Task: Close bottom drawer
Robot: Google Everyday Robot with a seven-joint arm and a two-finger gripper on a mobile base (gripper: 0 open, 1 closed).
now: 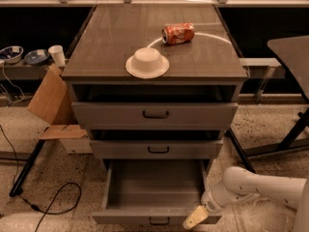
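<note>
The bottom drawer (153,220) of the grey cabinet is pulled far out, showing its plain grey box interior (152,186) with nothing in it. Its narrow front panel with a small dark bar handle (159,222) sits at the bottom edge of the view. My gripper (195,218) hangs from the white arm (256,187) at the drawer's front right corner, its cream tip against the front panel.
The mid-sized drawer (157,149) and the widest top drawer (154,114) stick out slightly. On the cabinet top stand a white upturned bowl on a plate (147,62) and a red soda can (178,33) on its side. A cardboard box (52,105) and black cable (43,202) lie left.
</note>
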